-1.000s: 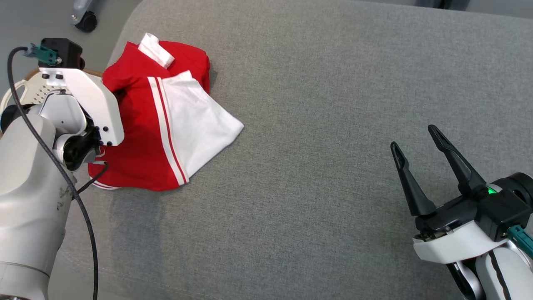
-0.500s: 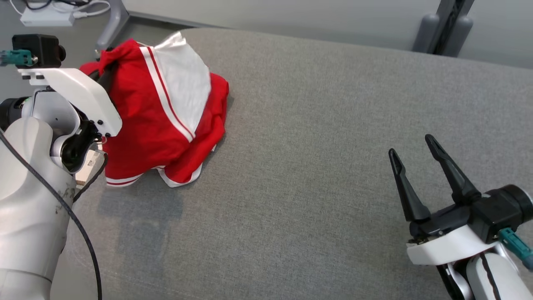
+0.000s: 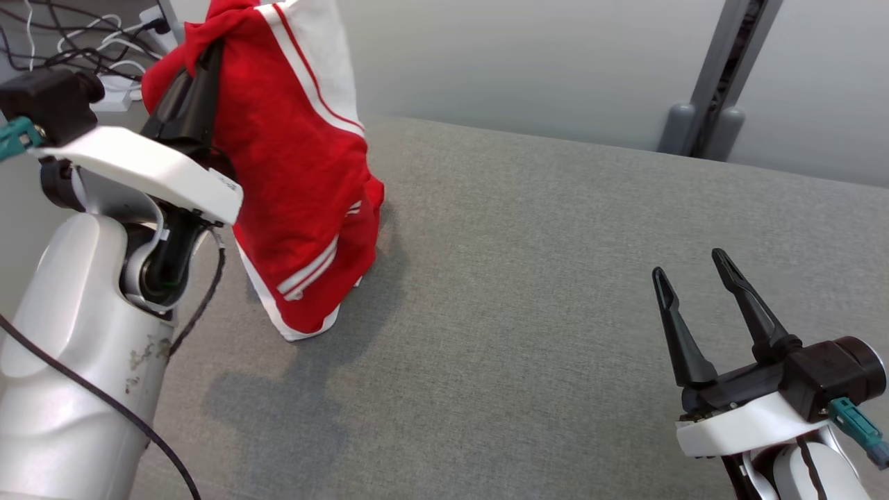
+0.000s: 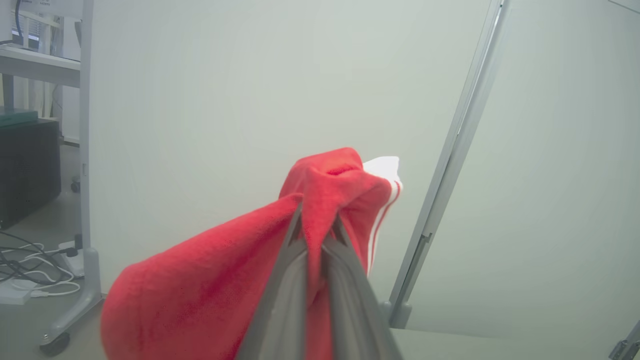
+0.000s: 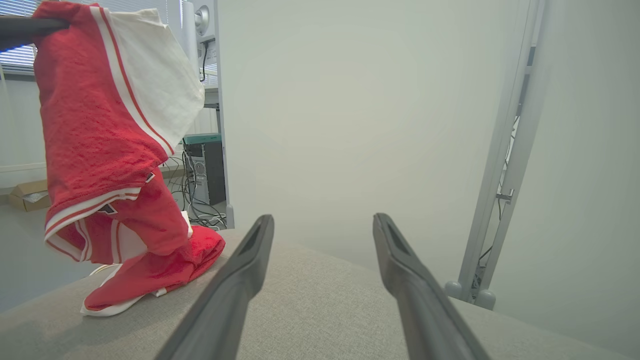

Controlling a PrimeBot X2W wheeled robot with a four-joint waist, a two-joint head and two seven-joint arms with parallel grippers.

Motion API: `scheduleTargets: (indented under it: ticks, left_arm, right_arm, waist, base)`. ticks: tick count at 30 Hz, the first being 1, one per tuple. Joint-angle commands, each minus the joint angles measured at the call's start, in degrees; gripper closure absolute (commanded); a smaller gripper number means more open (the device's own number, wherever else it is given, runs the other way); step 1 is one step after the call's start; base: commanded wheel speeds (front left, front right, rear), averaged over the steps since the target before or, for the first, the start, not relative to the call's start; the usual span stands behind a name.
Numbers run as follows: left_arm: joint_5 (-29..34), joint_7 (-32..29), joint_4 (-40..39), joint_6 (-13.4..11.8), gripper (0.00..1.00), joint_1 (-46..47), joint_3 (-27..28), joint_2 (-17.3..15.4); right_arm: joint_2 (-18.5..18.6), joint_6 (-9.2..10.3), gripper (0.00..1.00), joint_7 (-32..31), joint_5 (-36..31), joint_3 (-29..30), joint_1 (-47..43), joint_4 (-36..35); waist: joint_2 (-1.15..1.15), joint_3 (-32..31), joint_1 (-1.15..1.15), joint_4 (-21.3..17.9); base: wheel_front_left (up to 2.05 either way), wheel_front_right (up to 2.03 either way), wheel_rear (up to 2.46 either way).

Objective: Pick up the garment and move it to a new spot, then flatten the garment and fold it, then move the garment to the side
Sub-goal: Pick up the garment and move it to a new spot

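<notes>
The garment is red with white panels and stripes. It hangs from my left gripper, which is shut on a bunched fold near its top; its lower end still rests on the grey cushion. In the left wrist view the dark fingers pinch the red cloth. From the right wrist view, the garment drapes at the left with its bottom crumpled on the cushion. My right gripper stands open over the cushion's right side, holding nothing; its fingers are spread apart.
A pale wall panel stands behind the cushion, with a grey post at the right. Cables and a power strip lie on the floor at the far left. A computer tower stands behind the garment.
My left gripper has raised the garment from a flat heap until most of it hangs upright. The head camera has tilted up, so the whole picture shifted. The right gripper stayed open and rose a little.
</notes>
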State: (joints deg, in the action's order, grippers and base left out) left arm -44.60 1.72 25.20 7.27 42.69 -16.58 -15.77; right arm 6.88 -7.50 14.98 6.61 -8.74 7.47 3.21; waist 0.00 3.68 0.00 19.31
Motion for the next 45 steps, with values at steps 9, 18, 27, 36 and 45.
scheduleTargets:
  ticks: [9, 18, 27, 36, 45]
  left_arm:
    - [-1.5, 4.8, -9.9, -1.1, 1.00, -4.3, 0.1, 4.2]
    - [1.1, -0.2, -15.5, -1.4, 1.00, -7.3, -8.4, 7.2]
    - [4.7, 1.5, -10.8, -2.0, 1.00, -7.3, -17.0, 11.5]
    - [3.5, 5.8, 0.6, -3.4, 1.00, -3.8, -24.6, 12.7]
    - [-0.6, 10.2, 8.2, -5.3, 0.00, -0.8, -30.6, 12.7]
  right_arm:
    - [-0.3, 0.01, 0.00, 0.3, -0.7, 1.5, -0.6, -0.2]
    - [-0.4, 0.01, 0.00, 0.3, -2.0, 3.6, 0.8, -0.5]
    - [-1.3, 0.02, 0.00, 0.3, -2.9, 8.7, 2.9, 0.2]
    - [-2.2, 0.02, 0.00, 0.3, -2.4, 9.7, 4.5, 2.0]
    - [-2.5, 0.02, 0.00, 0.3, -1.0, 9.5, 4.6, 2.5]
  waist:
    - [0.00, -1.3, 0.00, -4.3]
    - [0.00, -0.1, 0.00, -11.8]
    - [0.00, 3.8, 0.00, -22.8]
    - [0.00, 7.7, 0.00, -31.6]
    - [0.00, 8.7, 0.00, -31.9]
  base:
    - [0.00, 0.00, 0.00]
    - [0.00, 0.00, 0.00]
    - [0.00, 0.00, 0.00]
    - [0.00, 0.00, 0.00]
    - [0.00, 0.00, 0.00]
